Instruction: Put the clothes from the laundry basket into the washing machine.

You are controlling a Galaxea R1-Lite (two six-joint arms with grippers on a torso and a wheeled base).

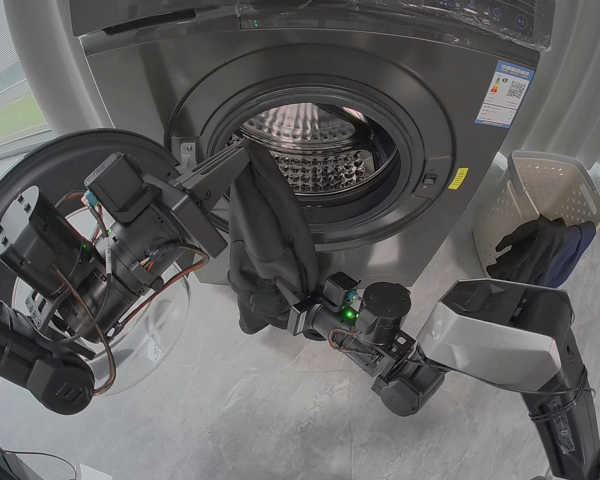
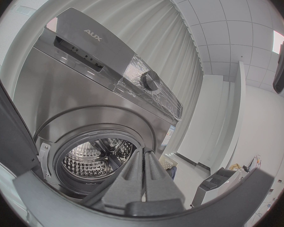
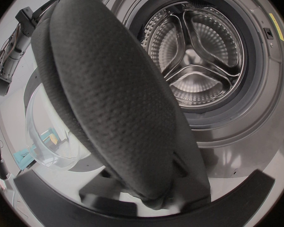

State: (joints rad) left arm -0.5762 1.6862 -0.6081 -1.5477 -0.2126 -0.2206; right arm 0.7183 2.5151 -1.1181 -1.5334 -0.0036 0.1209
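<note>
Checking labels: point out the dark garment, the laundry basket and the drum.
dark garment (image 1: pixel 268 231), head view, middle of the hanging cloth.
laundry basket (image 1: pixel 550 159), head view, top rim.
drum (image 1: pixel 317 168), head view, perforated inner wall.

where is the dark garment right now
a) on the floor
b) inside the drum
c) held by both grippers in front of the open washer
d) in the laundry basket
c: the dark garment hangs from the left gripper outside the opening, with its lower end in the right gripper, and the drum behind it holds nothing.
</note>
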